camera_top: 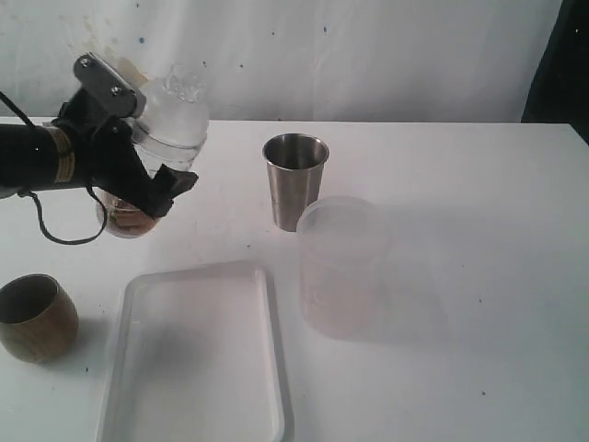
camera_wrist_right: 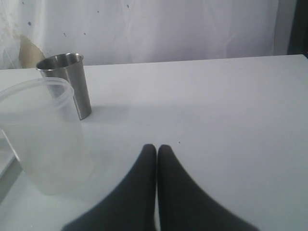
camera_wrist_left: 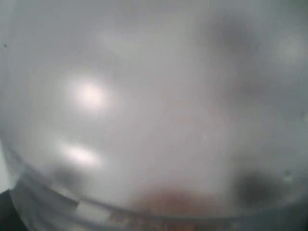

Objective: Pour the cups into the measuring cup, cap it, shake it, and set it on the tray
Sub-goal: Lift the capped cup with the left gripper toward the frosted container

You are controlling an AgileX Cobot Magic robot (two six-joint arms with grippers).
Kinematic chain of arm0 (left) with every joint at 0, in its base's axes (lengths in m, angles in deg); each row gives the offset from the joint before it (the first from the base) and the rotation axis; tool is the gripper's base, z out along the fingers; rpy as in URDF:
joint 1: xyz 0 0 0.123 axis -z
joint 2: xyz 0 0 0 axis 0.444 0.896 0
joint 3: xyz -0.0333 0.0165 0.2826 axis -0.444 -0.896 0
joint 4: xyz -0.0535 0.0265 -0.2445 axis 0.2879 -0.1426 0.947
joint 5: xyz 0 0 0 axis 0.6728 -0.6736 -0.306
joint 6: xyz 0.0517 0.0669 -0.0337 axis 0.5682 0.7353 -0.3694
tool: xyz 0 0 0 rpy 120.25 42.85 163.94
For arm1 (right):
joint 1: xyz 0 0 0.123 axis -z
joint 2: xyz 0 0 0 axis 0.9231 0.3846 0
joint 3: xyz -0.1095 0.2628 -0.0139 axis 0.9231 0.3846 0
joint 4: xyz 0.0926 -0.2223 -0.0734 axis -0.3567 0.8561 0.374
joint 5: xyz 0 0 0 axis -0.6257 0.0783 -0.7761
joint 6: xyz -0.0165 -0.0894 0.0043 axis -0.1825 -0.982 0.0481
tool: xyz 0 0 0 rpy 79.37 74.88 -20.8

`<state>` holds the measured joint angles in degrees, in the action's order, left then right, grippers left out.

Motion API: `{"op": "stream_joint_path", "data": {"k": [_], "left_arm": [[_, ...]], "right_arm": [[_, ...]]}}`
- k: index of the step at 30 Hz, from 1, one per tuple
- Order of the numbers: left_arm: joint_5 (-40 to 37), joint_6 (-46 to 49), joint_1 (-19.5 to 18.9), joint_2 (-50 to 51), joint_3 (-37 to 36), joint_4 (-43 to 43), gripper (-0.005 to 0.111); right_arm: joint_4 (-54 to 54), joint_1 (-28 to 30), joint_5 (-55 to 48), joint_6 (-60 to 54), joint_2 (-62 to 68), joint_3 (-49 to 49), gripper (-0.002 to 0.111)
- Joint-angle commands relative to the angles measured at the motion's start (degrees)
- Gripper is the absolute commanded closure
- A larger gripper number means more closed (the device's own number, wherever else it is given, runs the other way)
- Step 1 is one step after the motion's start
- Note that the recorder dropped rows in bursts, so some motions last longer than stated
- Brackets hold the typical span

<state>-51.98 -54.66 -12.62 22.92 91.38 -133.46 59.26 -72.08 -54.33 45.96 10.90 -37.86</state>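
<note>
My left gripper (camera_top: pixel 152 184) is shut on the clear measuring cup (camera_top: pixel 168 129), held tilted above the table at the far left. The cup has a domed clear cap on top and brown contents (camera_top: pixel 124 221) at its bottom end. In the left wrist view the blurred measuring cup (camera_wrist_left: pixel 154 115) fills the frame and hides the fingers. The brown wooden cup (camera_top: pixel 35 318) stands at the front left. The steel tumbler (camera_top: pixel 295 180) (camera_wrist_right: pixel 67 82) stands upright mid-table. The white tray (camera_top: pixel 273 350) lies in front, with nothing on it. My right gripper (camera_wrist_right: pixel 157 149) is shut on nothing, well above bare table.
A wide frosted container (camera_top: pixel 339 267) (camera_wrist_right: pixel 41 139) stands just in front of the steel tumbler, right of the tray. A black cable (camera_top: pixel 55 235) loops under the left arm. A white wall backs the table.
</note>
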Motion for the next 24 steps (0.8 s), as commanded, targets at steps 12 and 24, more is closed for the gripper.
{"op": "stream_joint_path", "data": {"k": [12,24], "left_arm": [[-26.24,16.26,17.53,-2.72,6.42,-1.35,0.107],[-37.67,22.16,25.43,-2.72,7.20,-8.82,0.107]], "right_arm": [[0.14,-0.39,-0.10,0.04,-0.32,0.32,0.108],[0.14,-0.39,-0.10,0.04,-0.32,0.32,0.108]]}}
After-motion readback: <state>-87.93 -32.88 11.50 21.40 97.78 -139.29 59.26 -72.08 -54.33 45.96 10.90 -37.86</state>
